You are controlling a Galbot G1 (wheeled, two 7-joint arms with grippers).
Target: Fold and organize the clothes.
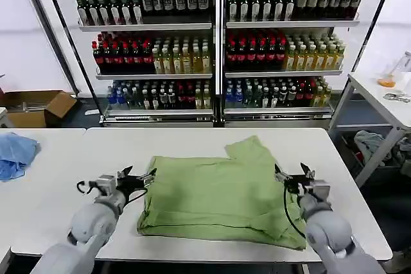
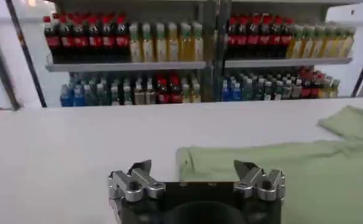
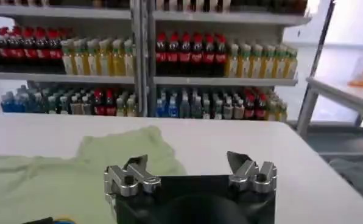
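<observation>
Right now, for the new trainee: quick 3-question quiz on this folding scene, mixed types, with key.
1. True or false: the left hand is clamped on the green shirt.
2. Which lies at the table's far left edge? A) light blue cloth B) towel roll C) bottle
3. Fill in: the right hand sits at the shirt's ___ edge, fingers open.

Key: 1 false (open, beside the shirt's left edge); 2 A; 3 right.
</observation>
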